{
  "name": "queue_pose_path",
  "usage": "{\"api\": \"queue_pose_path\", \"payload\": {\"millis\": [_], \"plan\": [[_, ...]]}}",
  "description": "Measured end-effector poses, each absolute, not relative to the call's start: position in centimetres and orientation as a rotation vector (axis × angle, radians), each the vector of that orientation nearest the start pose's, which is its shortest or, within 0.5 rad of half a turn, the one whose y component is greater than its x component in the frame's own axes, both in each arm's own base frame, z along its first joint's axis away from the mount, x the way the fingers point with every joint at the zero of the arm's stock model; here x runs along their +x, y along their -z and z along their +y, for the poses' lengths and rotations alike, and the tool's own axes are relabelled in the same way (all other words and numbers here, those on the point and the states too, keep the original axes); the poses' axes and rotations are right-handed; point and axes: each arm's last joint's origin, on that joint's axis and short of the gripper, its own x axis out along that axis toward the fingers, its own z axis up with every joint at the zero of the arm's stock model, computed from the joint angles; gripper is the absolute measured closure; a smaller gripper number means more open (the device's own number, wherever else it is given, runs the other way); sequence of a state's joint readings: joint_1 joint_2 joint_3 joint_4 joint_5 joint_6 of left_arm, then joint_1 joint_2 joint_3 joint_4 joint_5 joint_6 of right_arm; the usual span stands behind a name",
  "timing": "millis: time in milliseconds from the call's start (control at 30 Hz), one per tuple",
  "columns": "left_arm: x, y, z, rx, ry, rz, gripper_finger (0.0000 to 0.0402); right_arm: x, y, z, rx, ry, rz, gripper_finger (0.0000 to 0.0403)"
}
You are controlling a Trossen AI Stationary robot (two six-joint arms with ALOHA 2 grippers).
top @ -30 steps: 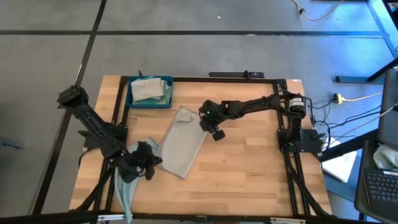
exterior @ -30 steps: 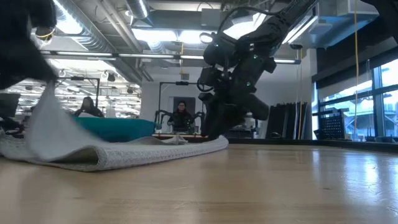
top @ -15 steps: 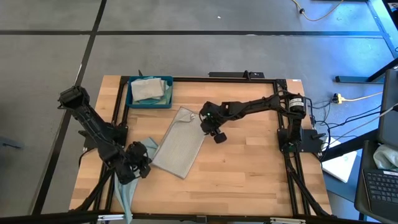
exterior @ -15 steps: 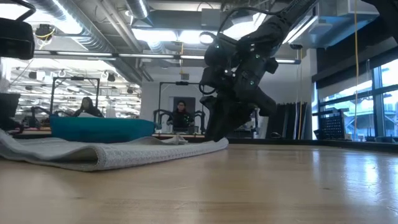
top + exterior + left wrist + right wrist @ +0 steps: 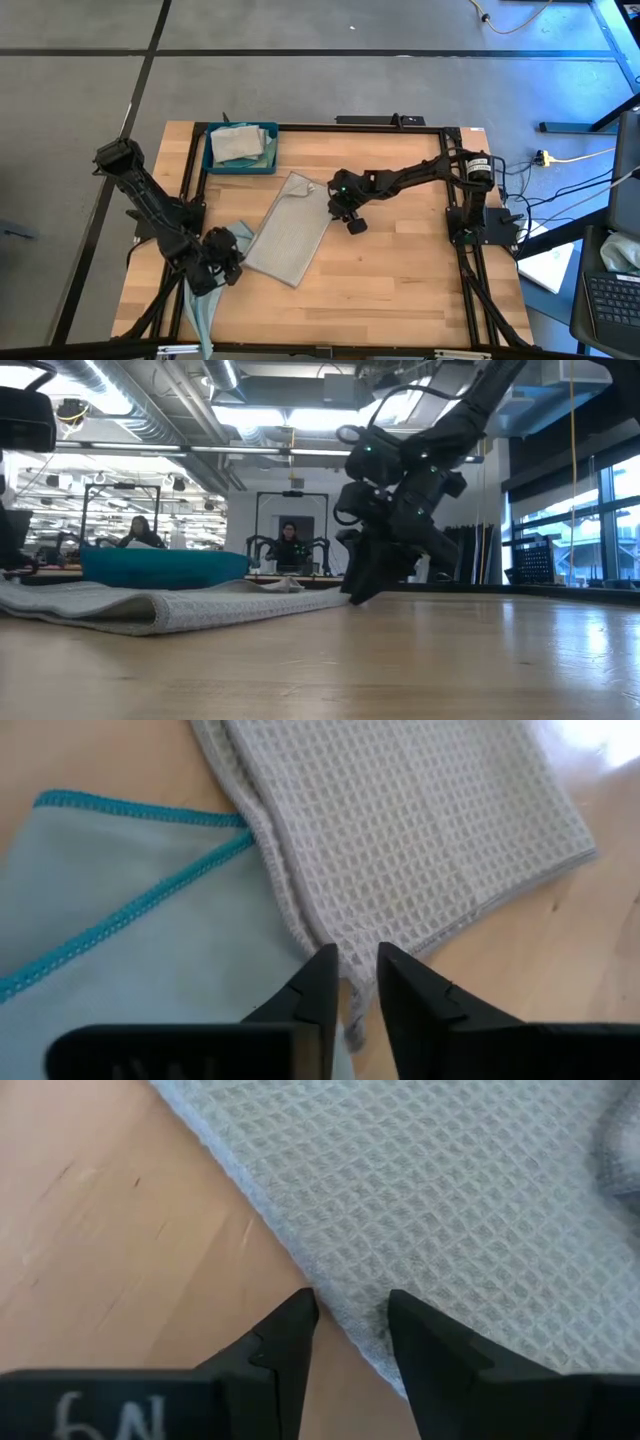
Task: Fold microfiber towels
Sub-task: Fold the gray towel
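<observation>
I am hovering both parted, empty claws, left gripper (image 5: 350,982) and right gripper (image 5: 350,1312), at the half-folded grey towel (image 5: 290,228); more folds and the pale blue towel (image 5: 110,910) are waiting.

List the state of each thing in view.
Grey towel: folded over, flat on table.
Pale blue towel: hangs over table edge, unfolded.
Tray: holds folded towels.
Left pincer: slightly open at grey towel's corner.
Right pincer: open over grey towel's edge.

I work in a robotics lab: my wooden bench (image 5: 400,270) stands on a grey concrete floor (image 5: 300,90), exposed ceiling ducts (image 5: 150,420) and strip lights (image 5: 260,415) hang overhead, and seated people (image 5: 290,545) occupy similar stations behind.
</observation>
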State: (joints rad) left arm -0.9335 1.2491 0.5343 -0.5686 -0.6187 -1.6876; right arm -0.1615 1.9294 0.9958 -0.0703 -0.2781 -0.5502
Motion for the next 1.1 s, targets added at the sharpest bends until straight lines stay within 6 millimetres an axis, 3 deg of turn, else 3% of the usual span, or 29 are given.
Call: {"api": "queue_pose_path", "payload": {"millis": [333, 600, 700, 900, 1100], "plan": [[13.1, -15.2, -13.4, -0.712, -0.53, 0.837, 0.0233, 35.8, -10.9, -4.9, -0.25, -0.348, 0.878, 0.0263], [14.7, -18.9, -11.0, -0.581, -0.466, 0.674, 0.0224, 35.7, -10.8, -4.9, -0.211, -0.336, 0.896, 0.0263], [15.6, -20.2, -10.2, -0.533, -0.454, 0.611, 0.0225, 35.1, -10.6, -4.7, -0.12, -0.371, 0.959, 0.0263], [17.5, -20.6, -9.7, -0.476, -0.381, 0.583, 0.0225, 33.6, -10.2, -3.6, 0.2, -0.485, 1.108, 0.0263], [18.9, -20.1, -10.1, -0.448, -0.35, 0.565, 0.0225, 32.4, -10.0, -0.3, 0.44, -0.575, 1.27, 0.0263]]}}
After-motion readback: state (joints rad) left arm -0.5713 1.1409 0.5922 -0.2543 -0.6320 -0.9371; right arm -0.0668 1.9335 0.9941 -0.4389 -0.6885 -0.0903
